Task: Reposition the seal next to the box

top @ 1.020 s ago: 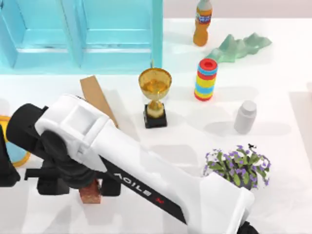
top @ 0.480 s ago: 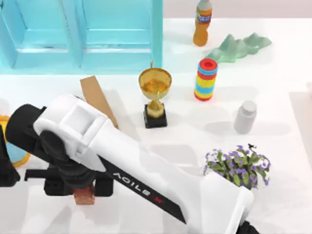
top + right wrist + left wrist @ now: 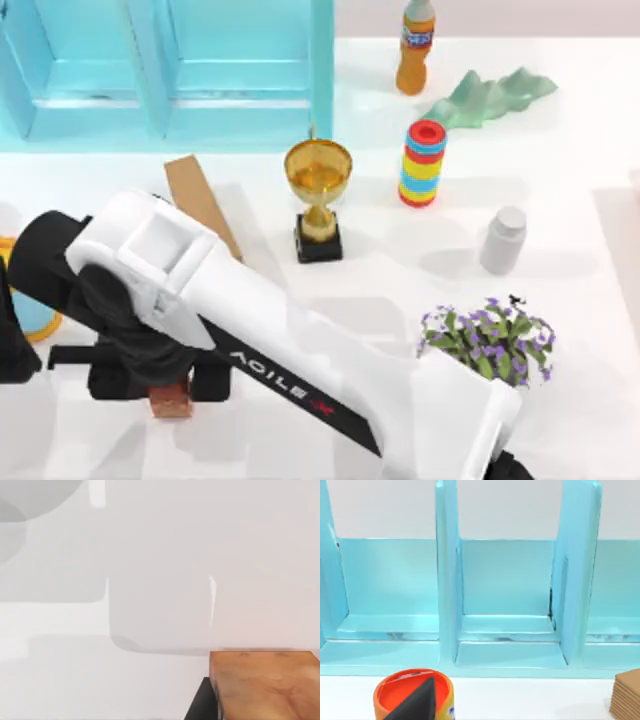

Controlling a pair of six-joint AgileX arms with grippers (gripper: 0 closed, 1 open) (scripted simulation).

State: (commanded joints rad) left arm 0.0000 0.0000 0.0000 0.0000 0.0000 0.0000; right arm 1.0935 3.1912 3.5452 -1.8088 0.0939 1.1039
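Shown at lower left of the top view, the seal (image 3: pixel 172 402) sat directly beneath the right gripper (image 3: pixel 160 382), its reddish-brown body protruding between the two dark finger blocks on either side; in the right wrist view the seal (image 3: pixel 265 685) appeared hard against one dark finger (image 3: pixel 200 705) of the same gripper. The jaws stood narrowed to the width of the seal and were judged to be clamped on it, though whether the seal rested on the table (image 3: pixel 560 180) or hung just clear of it could not be told. From the gripper, the box (image 3: pixel 200 205) lay up the table toward the far edge and slightly to the top view's right, near but apart, its long axis running diagonally from its far-left end to its near-right end, much of which was hidden under the right arm (image 3: pixel 300 370). The coming move was judged to turn on carrying the seal up and a little rightward, to set it beside one long flank of the box and not on it. Farther in that direction stood the gold trophy (image 3: pixel 318 200), and behind the box the blue shelf unit (image 3: pixel 240 90). The left gripper (image 3: pixel 417 702) was parked at the table's left edge, above an orange can (image 3: pixel 395 692); its opening could not be told.
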